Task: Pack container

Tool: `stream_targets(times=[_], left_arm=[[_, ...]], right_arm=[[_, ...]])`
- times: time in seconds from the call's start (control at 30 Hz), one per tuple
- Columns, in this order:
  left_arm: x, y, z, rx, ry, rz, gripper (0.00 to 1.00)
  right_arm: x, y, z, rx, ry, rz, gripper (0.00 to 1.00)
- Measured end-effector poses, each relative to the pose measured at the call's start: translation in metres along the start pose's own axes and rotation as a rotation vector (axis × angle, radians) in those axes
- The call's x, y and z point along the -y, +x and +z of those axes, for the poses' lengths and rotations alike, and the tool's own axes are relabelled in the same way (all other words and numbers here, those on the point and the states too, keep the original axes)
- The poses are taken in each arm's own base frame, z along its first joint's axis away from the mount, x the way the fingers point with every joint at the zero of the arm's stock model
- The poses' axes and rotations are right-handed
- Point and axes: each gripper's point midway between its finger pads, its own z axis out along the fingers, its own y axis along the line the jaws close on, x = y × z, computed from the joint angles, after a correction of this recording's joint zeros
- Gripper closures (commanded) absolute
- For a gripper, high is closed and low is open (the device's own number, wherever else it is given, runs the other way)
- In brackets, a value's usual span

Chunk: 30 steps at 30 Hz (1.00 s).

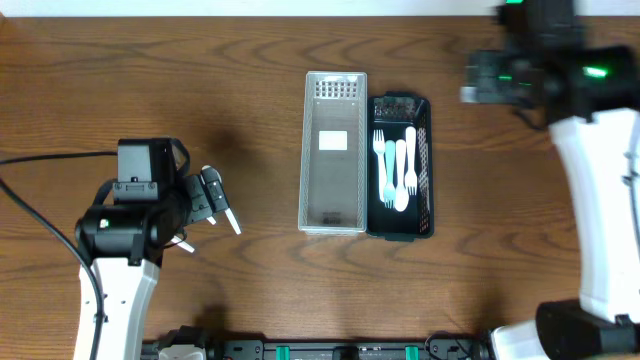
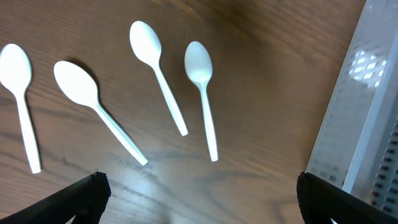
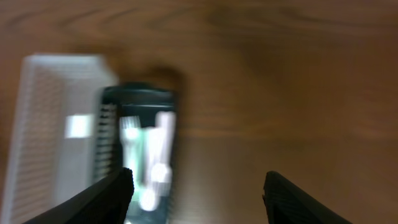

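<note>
From overhead the clear tray [image 1: 333,150] lies at the middle of the bench [image 1: 150,70] with its long side running 12 to 6 o'clock. The black tray [image 1: 424,170] lies against its 3 o'clock side. A white fork, a white spoon and a pale teal piece are in the black tray, side by side. The tallest white piece, nearest 3 o'clock, is probably a fork too, but its head is too small to tell. Something dark fills the 12 o'clock end of the black tray and cannot be made out.

The left gripper [image 2: 202,186] sits toward 8 o'clock on the bench. Its jaws are spread wide with nothing between them, and only the two dark tips show at the bottom corners of the left wrist view. Four white spoons [image 2: 202,99] lie loose on the wood ahead of it, bowls toward 12 o'clock. The one at 9 o'clock is cut by the frame edge. From overhead the arm covers them. The clear tray's wall shows only as a cropped slice at 3 o'clock in that view.

The right gripper [image 3: 198,186] is up near 1 o'clock, well apart from both trays. The right wrist view is smeared. Both trays and the pale cutlery show as blurs at 8 o'clock, and the jaws stand apart and hold nothing. Overhead, that arm is blurred and partly cut off at the top edge.
</note>
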Motion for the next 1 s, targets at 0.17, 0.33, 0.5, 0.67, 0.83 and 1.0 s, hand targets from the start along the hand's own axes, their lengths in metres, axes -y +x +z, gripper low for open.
stream_targets(times=[0.17,0.33,0.5,0.67,0.83,1.0], left_arm=[[0.006,-0.006,0.039,-0.081,-0.017,-0.026,0.02],[0.008,-0.004,0.091,-0.186,-0.05,-0.036,0.02],[0.011,-0.004,0.132,-0.228,-0.06,-0.036,0.02],[0.011,0.0,0.16,-0.262,-0.07,-0.035,0.02],[0.005,0.017,0.186,-0.338,-0.099,-0.034,0.02],[0.002,0.024,0.197,-0.368,-0.119,-0.031,0.02]], right_arm=[[0.058,0.015,0.011,-0.079,0.071,0.109,0.29],[0.075,0.037,0.046,-0.18,0.076,0.152,0.29],[0.074,0.052,0.068,-0.226,0.065,0.154,0.29],[0.073,0.065,0.083,-0.258,0.059,0.151,0.3],[0.073,0.073,0.088,-0.281,0.057,0.151,0.29],[0.073,0.073,0.089,-0.279,0.056,0.152,0.29]])
